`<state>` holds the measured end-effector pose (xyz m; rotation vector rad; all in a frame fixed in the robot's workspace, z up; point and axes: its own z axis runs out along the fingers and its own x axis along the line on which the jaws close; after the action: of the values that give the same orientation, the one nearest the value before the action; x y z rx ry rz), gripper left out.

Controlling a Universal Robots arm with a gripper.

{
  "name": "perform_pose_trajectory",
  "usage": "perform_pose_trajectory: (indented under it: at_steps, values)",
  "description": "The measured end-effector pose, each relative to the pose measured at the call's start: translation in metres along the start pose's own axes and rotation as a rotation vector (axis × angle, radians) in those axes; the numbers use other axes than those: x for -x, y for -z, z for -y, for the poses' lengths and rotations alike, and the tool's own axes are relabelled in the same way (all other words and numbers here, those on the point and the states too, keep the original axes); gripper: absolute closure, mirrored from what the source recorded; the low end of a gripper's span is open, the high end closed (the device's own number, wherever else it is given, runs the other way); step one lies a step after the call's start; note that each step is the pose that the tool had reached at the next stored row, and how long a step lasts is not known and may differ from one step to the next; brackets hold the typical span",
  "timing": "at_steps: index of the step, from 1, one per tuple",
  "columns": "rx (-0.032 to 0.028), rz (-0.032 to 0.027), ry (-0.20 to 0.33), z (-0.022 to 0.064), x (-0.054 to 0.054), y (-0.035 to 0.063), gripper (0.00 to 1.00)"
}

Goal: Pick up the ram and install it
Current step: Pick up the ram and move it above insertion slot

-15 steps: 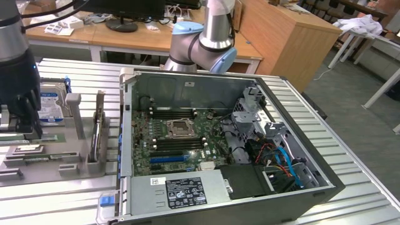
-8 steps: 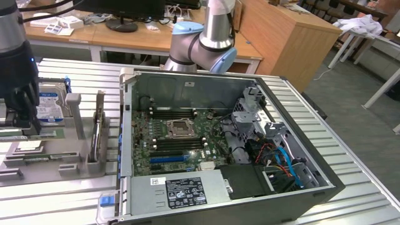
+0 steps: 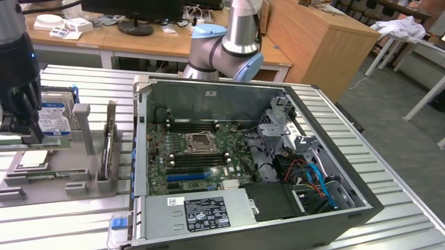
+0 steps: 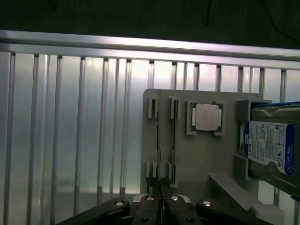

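Wrist view: gripper (image 4: pixel 161 200) clenched, jaws pressed on ram. Between fingertips, ram (image 4: pixel 159 136) is held on edge, clear of grey holder (image 4: pixel 197 159), long axis running straight away from gripper, in line with jaw seam. Off to ram's side: square silver chip (image 4: pixel 206 117), then blue-labelled hard drive (image 4: pixel 269 145). Slatted metal table (image 4: pixel 70 117) beyond.

A wooden desk (image 3: pixel 146 44) and wooden cabinet (image 3: pixel 313 47) stand at the back — grey floor (image 3: pixel 396 140) beside them.
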<state>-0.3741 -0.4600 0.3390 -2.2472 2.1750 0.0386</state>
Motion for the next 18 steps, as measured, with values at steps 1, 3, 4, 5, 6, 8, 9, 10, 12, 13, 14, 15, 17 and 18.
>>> perform_pose_trajectory:
  at_steps: [1, 3, 4, 5, 6, 8, 9, 10, 12, 13, 14, 15, 17, 18]
  values:
    - [0.0001, 0.0000, 0.000, 0.0000, 0.000, 0.0024, 0.88]
    - [0.0000, 0.0000, 0.000, 0.0001, 0.000, 0.0071, 0.88]
    - [0.0001, -0.0001, 0.000, 0.0001, 0.000, 0.0094, 0.88]
    - [0.0001, -0.0001, 0.000, 0.0001, 0.000, 0.0116, 0.88]
    - [0.0000, 0.0000, 0.000, 0.0001, 0.000, 0.0138, 0.88]
    - [0.0000, 0.0000, 0.000, 0.0001, 0.001, 0.0184, 0.88]
    - [0.0000, 0.0000, 0.000, 0.0001, 0.001, 0.0205, 0.88]
    - [0.0000, 0.0000, 0.000, 0.0001, 0.001, 0.0223, 0.88]
    - [0.0001, -0.0001, 0.000, 0.0001, 0.001, 0.0259, 0.88]
    - [0.0000, 0.0000, 0.000, 0.0001, 0.001, 0.0277, 0.88]
    - [0.0001, -0.0001, 0.000, 0.0001, 0.001, 0.0296, 0.88]
    - [0.0000, 0.0001, 0.000, 0.0001, 0.001, 0.0314, 0.88]
    - [0.0000, 0.0000, 0.000, 0.0001, 0.001, 0.0350, 0.88]
    - [0.0001, 0.0000, 0.000, 0.0001, 0.001, 0.0367, 0.88]
